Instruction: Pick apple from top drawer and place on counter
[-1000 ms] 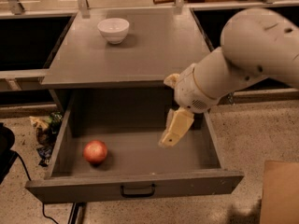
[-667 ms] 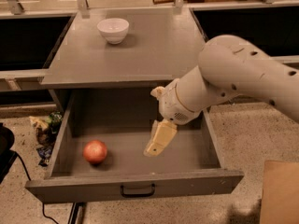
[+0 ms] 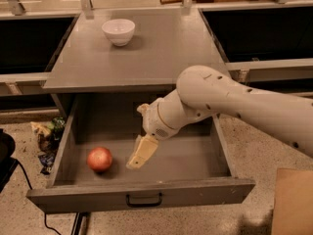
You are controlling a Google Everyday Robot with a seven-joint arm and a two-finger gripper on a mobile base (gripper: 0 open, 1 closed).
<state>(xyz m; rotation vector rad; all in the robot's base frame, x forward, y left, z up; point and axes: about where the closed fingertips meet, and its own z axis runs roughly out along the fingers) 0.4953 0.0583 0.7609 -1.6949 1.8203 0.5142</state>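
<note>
The apple (image 3: pixel 100 159), red with a yellowish blush, lies on the floor of the open top drawer (image 3: pixel 146 198), near its left wall. My gripper (image 3: pixel 138 156) hangs inside the drawer, just right of the apple and a short gap from it, pointing down and to the left. The white arm (image 3: pixel 230 102) reaches in from the right over the drawer. The grey counter (image 3: pixel 161 48) lies above and behind the drawer.
A white bowl (image 3: pixel 119 31) stands on the counter at the back left. Crumpled wrappers (image 3: pixel 47 136) lie on the speckled floor left of the drawer. A brown box corner (image 3: pixel 293 199) is at the lower right. Dark openings flank the cabinet.
The arm has swung left and lower into the drawer, bringing my gripper from the drawer's right side to just beside the apple. The apple and bowl have not moved.
</note>
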